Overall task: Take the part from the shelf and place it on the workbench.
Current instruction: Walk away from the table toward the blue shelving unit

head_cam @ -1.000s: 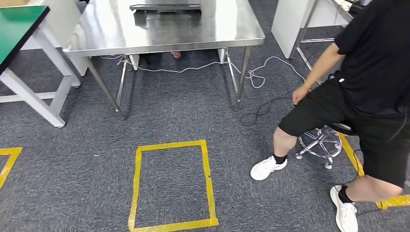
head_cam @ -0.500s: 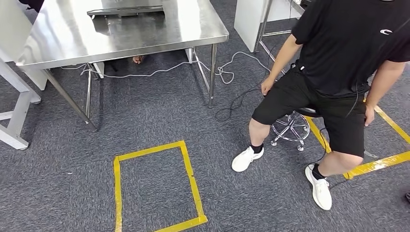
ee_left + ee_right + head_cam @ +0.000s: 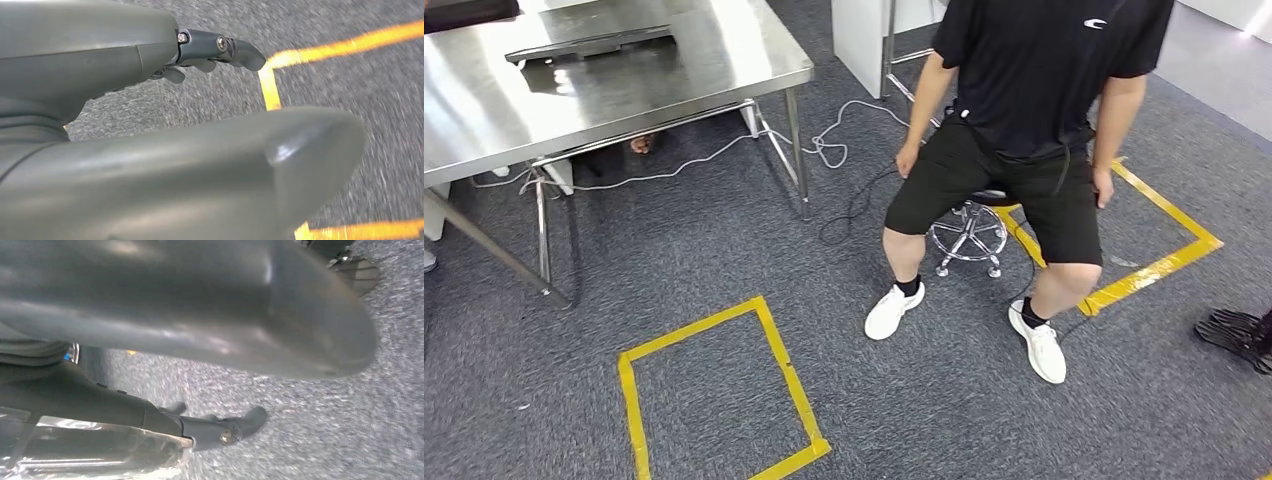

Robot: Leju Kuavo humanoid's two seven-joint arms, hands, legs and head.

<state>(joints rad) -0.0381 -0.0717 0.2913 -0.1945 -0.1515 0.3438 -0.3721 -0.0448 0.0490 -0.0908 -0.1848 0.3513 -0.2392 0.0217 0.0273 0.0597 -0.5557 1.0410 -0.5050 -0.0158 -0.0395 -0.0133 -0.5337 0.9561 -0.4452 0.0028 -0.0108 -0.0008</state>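
Left hand (image 3: 60, 90): fingers spread, empty. Right hand (image 3: 75, 390): glossy clear wrap (image 3: 100, 450) on the back of the hand, fingers spread, empty. Judged light and slippery; grasp mid-body.

**Seated person and steel surface flank open carpet**

A person (image 3: 1014, 150) on a wheeled stool (image 3: 969, 232) sits right of centre, feet planted on the carpet. The steel surface (image 3: 604, 80) stands at upper left, a cable (image 3: 824, 150) trailing beside its legs. Between and in front of them lies bare carpet marked with a yellow tape rectangle (image 3: 714, 390).
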